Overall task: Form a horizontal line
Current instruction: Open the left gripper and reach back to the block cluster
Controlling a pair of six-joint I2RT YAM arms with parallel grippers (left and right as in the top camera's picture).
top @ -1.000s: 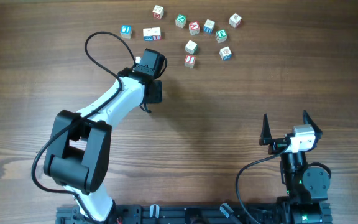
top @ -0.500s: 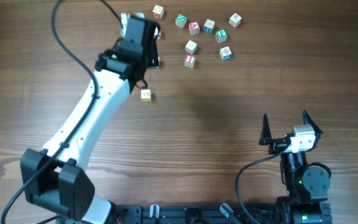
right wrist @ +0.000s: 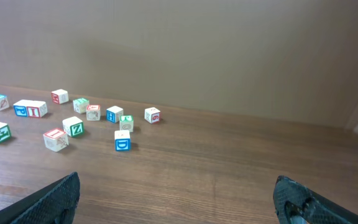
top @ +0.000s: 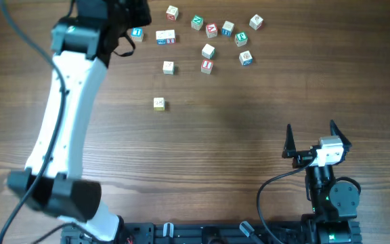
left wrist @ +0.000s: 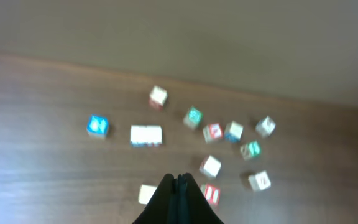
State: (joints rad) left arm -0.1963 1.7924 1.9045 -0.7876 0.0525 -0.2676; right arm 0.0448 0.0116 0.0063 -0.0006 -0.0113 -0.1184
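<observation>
Wooden alphabet cubes (top: 208, 51) lie loose across the far part of the brown counter (top: 249, 149). The only piece of a horizontal line (top: 166, 36) is a pair of cubes touching side by side, left to right, at the far left of the scatter. A blue-lettered cube (top: 137, 32) sits near its left end but apart from it. One pale cube (top: 168, 67) lies nearer the robot than that pair, and a yellowish cube (top: 158, 103) sits alone, nearer again and away from all the others.

The left arm (top: 63, 115) is stretched long and almost straight from its base at the near left edge toward the far left corner. Its wrist is lifted high over the counter, at the top edge of the overhead view. From that wrist the cubes look small and blurred below. The left fingers (left wrist: 174, 194) are clenched flat against each other, with nothing between them.

The right arm (top: 329, 193) is folded compactly over its base at the near right. The right fingers (top: 290, 144) point toward the far side, spread wide and empty, well apart from every cube.
</observation>
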